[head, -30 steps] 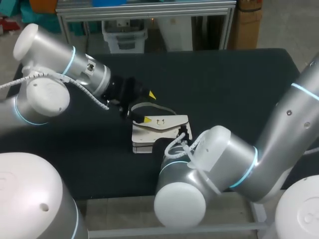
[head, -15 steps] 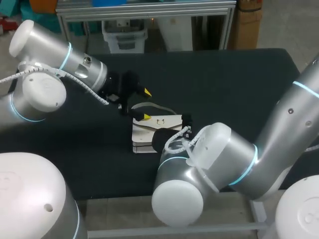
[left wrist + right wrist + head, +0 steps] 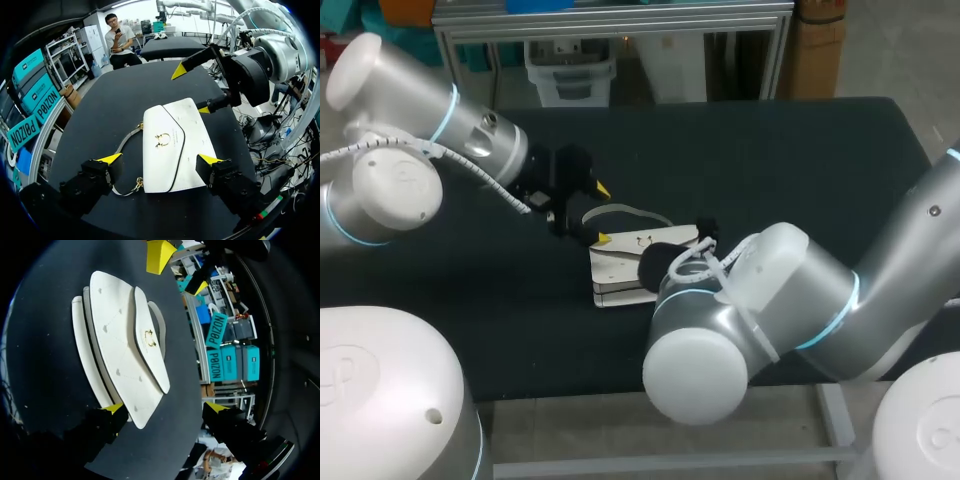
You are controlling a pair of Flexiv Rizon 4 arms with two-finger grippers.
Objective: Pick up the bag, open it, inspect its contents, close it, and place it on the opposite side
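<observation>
**A:** How do the left jaws stand?

**B:** Spread wide, gripping nothing; seen from the left wrist, the bag (image 3: 172,125) has its near end between the two yellow tips (image 3: 111,159); one tip is just beside the bag's edge, the other near the strap (image 3: 126,144); whether either touches, I cannot tell.

**A:** And the right jaws?

**B:** Wide apart too, holding nothing; seen from the right wrist, one tip (image 3: 114,407) is at a corner of the bag and the other stands clear of it; from above they are hidden behind the right arm (image 3: 770,300), which comes over the near edge of the worktop (image 3: 800,170) to the bag's right end; the left arm (image 3: 440,130) comes in over the left edge, its jaws at the bag's left end.

**A:** The surface?

**B:** Black and matte; the bag lies flat at about its middle, between the two arms.

**A:** And the bag itself?

**B:** White and flat; its curved flap (image 3: 155,165) is down over the front, with a small gold clasp (image 3: 162,140) at the middle; the grey strap, with a gold link at its end, curls out on the side toward the far edge; from the right wrist its side shows layered folds.
</observation>
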